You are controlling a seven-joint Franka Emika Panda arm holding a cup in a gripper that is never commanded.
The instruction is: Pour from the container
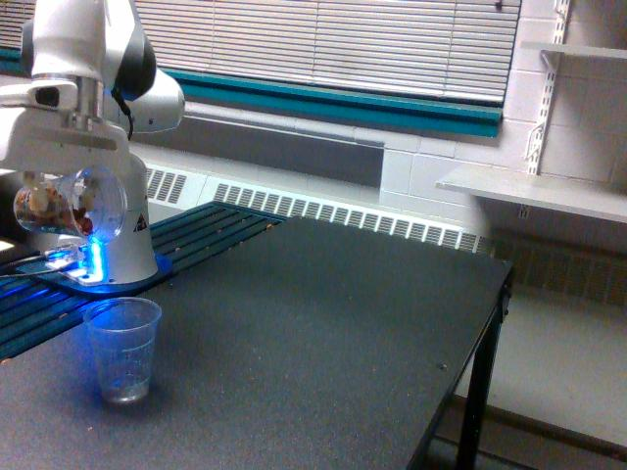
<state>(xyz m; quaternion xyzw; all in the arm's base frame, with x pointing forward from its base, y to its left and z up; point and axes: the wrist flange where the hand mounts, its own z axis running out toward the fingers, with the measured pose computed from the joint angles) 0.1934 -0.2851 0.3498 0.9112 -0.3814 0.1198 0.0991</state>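
The container (69, 204), a clear smooth-walled vessel with brown nut-like bits inside, hangs under the white arm at the exterior view's left. It lies tipped on its side, its mouth facing the view's right. My gripper (61, 178) is shut on it from above; the fingers are mostly hidden by the white hand. Below it and a little toward the view's right, a ridged clear plastic cup (122, 350) lit blue stands upright on the dark table (323, 333). That cup is empty.
The arm's white base (110, 250) glows blue on a round plate behind the cup. Dark blue slats (211, 225) run along the table's back left. The table edge (495, 304) drops off at the view's right. A radiator and window blinds line the wall.
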